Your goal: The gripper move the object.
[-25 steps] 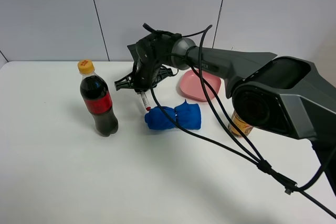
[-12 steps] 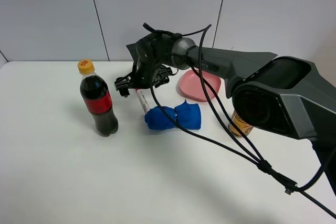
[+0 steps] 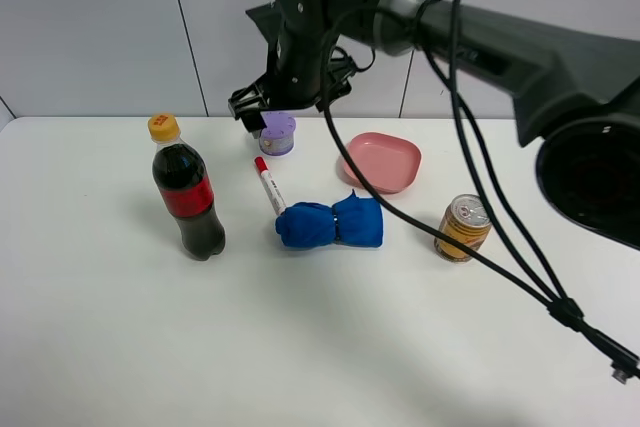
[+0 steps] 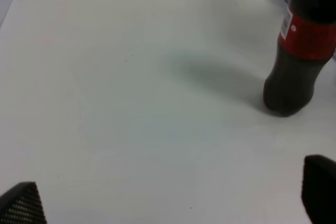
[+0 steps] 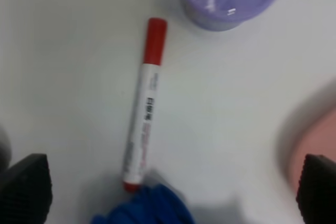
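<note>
The white marker pen with a red cap lies flat on the table between the cola bottle and the blue cloth. Its capped end points toward the purple cup and its other end touches the cloth. My right gripper hangs well above it, open and empty. In the right wrist view the pen lies free on the table, with the open gripper spread wide on either side of it. My left gripper is open and empty above bare table; it does not show in the exterior view.
A cola bottle stands left of the pen and shows in the left wrist view. A bunched blue cloth, a purple cup, a pink dish and a gold can sit nearby. Black cables trail from the right arm.
My right gripper let go of the pen and rose up and back. The pen, held tilted before, now lies flat on the table.
</note>
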Controlling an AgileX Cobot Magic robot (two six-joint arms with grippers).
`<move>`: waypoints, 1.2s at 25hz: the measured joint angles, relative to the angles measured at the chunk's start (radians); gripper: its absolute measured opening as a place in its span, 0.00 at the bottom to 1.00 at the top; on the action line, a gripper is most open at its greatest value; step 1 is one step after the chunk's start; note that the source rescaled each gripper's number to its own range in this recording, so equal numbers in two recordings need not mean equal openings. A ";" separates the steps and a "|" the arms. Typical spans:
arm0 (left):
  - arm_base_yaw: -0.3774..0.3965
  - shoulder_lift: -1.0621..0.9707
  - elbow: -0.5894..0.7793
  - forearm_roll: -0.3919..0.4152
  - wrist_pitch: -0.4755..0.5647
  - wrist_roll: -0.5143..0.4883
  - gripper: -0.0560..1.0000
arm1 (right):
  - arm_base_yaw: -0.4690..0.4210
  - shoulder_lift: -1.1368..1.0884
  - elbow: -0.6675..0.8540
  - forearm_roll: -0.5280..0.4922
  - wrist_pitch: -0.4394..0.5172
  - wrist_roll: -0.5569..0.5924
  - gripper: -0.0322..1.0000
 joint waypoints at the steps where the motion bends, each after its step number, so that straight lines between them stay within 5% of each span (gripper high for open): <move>1: 0.000 0.000 0.000 0.000 0.000 0.000 1.00 | 0.000 -0.032 0.000 -0.011 0.019 -0.004 0.97; 9: 0.000 0.000 0.000 0.000 0.000 0.000 1.00 | 0.000 -0.249 0.000 -0.051 0.179 -0.035 0.97; 20: 0.000 0.000 0.000 0.000 0.000 0.000 1.00 | -0.012 -0.435 0.000 -0.048 0.184 -0.061 0.95; 26: 0.000 0.000 0.000 0.000 0.000 0.000 1.00 | -0.077 -0.470 0.000 -0.042 0.188 -0.090 0.95; 30: 0.000 0.000 0.000 0.000 0.000 0.000 1.00 | -0.197 -0.481 0.055 -0.043 0.188 -0.113 0.95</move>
